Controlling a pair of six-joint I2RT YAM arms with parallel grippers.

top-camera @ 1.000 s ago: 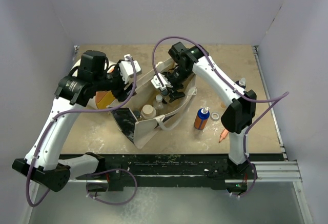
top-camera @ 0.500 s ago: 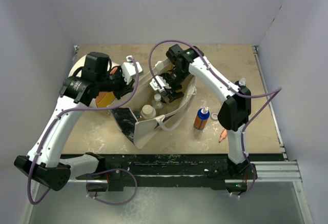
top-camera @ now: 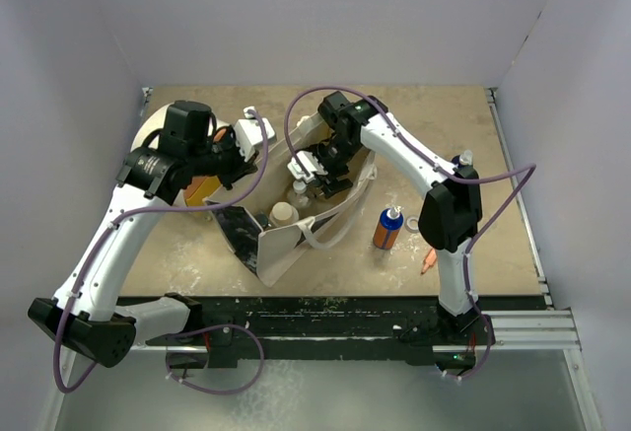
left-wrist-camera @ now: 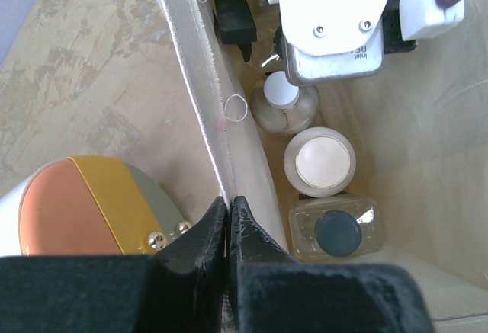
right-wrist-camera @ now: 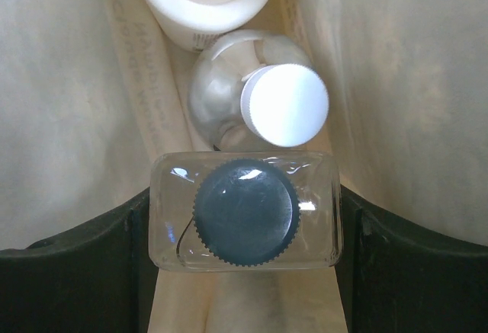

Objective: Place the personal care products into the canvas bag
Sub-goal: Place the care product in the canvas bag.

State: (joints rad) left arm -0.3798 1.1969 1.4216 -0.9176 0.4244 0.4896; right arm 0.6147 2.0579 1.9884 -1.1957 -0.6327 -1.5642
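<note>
Tan table (top-camera: 463, 135) carries the canvas bag (top-camera: 279, 251) near its middle, the left gripper (left-wrist-camera: 227, 212) pinched on its rim. Inside it the right gripper (right-wrist-camera: 245, 230) clasps a clear dark-capped bottle (right-wrist-camera: 244, 196); an orange bottle (top-camera: 386, 229) stands beside the bag.

We see a cream canvas bag (top-camera: 281, 253) with a black-and-white printed panel, an orange bottle (top-camera: 385, 231) topped in blue, a clear bottle (right-wrist-camera: 244, 211) with a dark cap, and a white drum (left-wrist-camera: 84, 211) whose end is orange and yellow. The tabletop (top-camera: 444, 125) is mottled tan.
</note>
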